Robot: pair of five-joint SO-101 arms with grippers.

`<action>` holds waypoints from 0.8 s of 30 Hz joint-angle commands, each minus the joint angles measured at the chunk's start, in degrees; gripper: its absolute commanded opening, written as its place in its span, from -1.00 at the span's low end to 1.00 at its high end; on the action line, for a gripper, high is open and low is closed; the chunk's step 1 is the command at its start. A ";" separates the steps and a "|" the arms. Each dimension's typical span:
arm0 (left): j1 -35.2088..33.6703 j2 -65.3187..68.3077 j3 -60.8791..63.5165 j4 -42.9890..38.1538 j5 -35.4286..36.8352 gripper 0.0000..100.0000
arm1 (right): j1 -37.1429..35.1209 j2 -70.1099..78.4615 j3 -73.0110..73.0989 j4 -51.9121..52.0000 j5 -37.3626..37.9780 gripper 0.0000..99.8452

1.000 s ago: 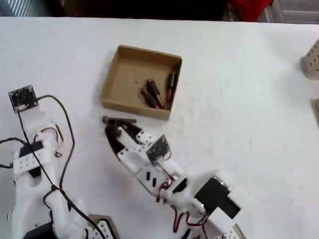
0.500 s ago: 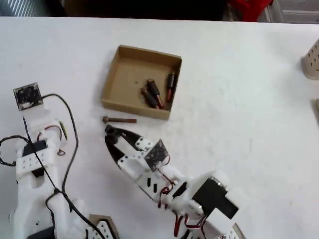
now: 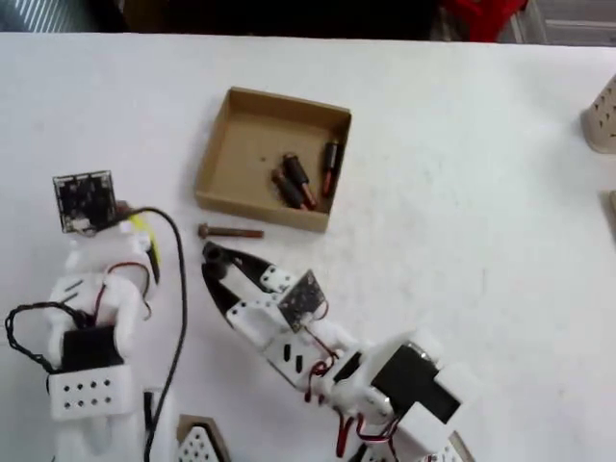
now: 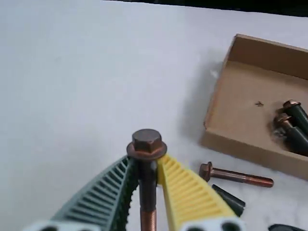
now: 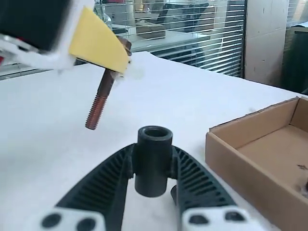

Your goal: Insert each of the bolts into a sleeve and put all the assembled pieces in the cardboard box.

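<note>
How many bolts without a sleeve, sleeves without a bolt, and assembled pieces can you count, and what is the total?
Bolts without a sleeve: 2 (one bolt in the left gripper, one bolt on the table beside the cardboard box)
Sleeves without a bolt: 2 (one sleeve in the right gripper, one sleeve on the table by the loose bolt)
Assembled pieces in the box: 3
Total: 7

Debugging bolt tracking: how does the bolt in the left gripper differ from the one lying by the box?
The held bolt is clamped between the left gripper's fingers, tilted, threads down; the loose bolt lies flat on the table beside the cardboard box, ungripped. Both are coppery, hex-headed, without sleeves.
</note>
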 commanded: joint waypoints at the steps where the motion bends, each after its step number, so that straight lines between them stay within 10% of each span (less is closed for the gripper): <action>1: 4.18 -2.07 -2.99 -1.05 0.62 -0.95 | -0.40 -0.31 -0.09 0.31 -0.53 -0.97; 24: 11.30 -2.15 12.75 -33.76 20.13 -0.95 | -0.40 -0.22 -0.09 0.40 -0.53 -0.97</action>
